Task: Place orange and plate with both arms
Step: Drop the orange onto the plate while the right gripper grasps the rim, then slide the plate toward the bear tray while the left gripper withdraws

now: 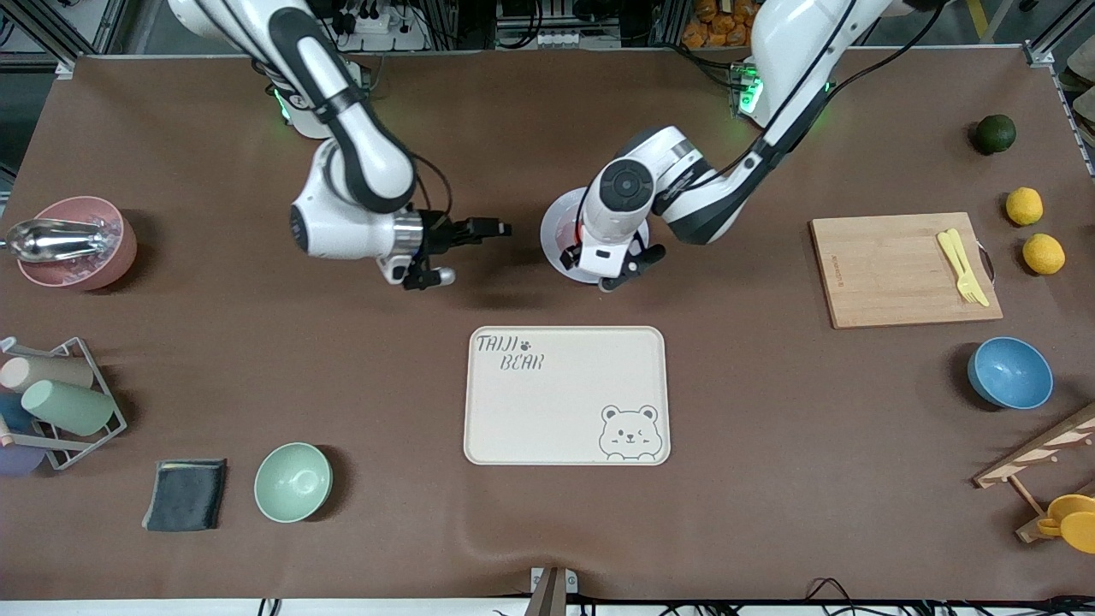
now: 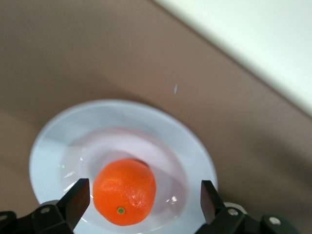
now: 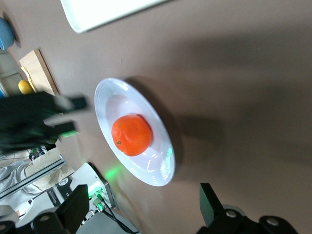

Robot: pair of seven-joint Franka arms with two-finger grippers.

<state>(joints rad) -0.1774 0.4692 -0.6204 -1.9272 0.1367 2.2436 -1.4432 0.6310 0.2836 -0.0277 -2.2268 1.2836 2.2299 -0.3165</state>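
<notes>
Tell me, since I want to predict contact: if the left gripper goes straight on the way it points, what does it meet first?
Probably the orange on the plate: the left gripper points down at it, its open jaws either side of the fruit.

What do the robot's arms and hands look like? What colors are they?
Both arms are glossy white with rounded, chunky joints and black bands. Thin black cables run along them, and green lights glow at their bases. The right hand is black with silver metal parts near the wrist. The left hand is black too, with two flat, blocky black fingers.
</notes>
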